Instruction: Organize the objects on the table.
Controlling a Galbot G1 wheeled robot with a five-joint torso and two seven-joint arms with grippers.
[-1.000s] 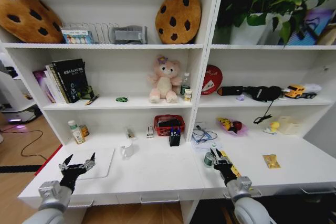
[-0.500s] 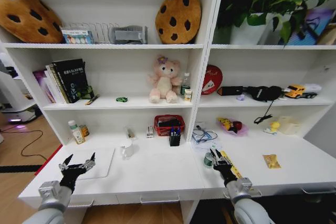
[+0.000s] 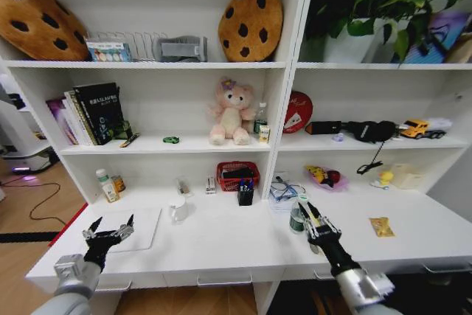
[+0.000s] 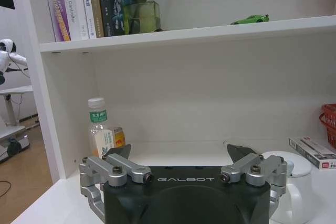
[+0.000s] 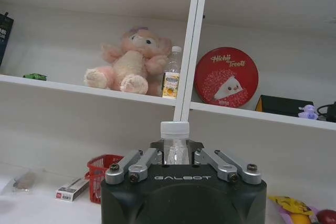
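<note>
My right gripper [image 3: 307, 215] is clenched on 1 small clear bottle [image 5: 175, 145], upright, held above the white desk [image 3: 221, 245] right of centre; my left gripper [image 3: 109, 232] hangs released, far left, near the flat white board [image 3: 136, 228].

Two cookie cushions [image 3: 33, 21] [image 3: 251, 23], one pink plush toy [image 3: 231, 113], three bottles [image 3: 108, 186] [image 3: 260, 117] [image 3: 298, 217] and two grippers [image 3: 108, 232] [image 3: 315, 220] are counted.

bottle [image 5: 175, 148] body hidden behind right gripper [image 5: 176, 157], only cap and neck visible, white mug partly blocked by left gripper [image 4: 180, 158], red basket [image 4: 329, 123] cut off at frame edge
</note>
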